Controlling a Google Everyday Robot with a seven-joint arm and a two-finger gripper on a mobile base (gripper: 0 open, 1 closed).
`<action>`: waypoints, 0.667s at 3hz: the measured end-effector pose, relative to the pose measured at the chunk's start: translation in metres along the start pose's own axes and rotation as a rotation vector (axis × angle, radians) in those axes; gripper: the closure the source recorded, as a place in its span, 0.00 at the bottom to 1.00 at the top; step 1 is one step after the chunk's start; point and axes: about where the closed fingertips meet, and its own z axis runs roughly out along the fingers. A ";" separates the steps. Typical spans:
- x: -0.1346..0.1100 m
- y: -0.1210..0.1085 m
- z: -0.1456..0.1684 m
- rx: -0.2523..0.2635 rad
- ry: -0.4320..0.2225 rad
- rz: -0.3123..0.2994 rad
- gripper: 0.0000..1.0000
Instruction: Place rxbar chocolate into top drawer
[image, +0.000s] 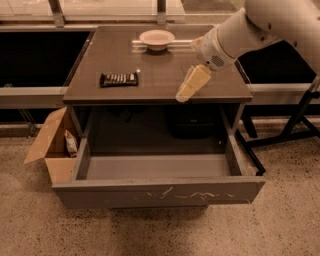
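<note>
Dim amber light, shadowed drawer (160, 192), end effector (183, 95) pale over tabletop (160, 75)

The white robot arm (260, 25) runs off the top right edge, so I cannot see its base. Its pale gripper (184, 94) hangs over the brown tabletop's (165, 75) front right. Lettering on the dark flat rxbar chocolate (119, 79) is too small to read. The grey metal top drawer (160, 192) hides part of the brown cardboard box (47, 142) beside it.

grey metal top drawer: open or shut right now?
Open: the wide grey metal drawer is pulled out from under the brown tabletop, inside floor visible. The pincer hangs above the tabletop's front right edge.
</note>
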 end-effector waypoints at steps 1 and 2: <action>-0.027 -0.011 0.040 -0.017 -0.097 0.019 0.00; -0.027 -0.011 0.040 -0.017 -0.097 0.019 0.00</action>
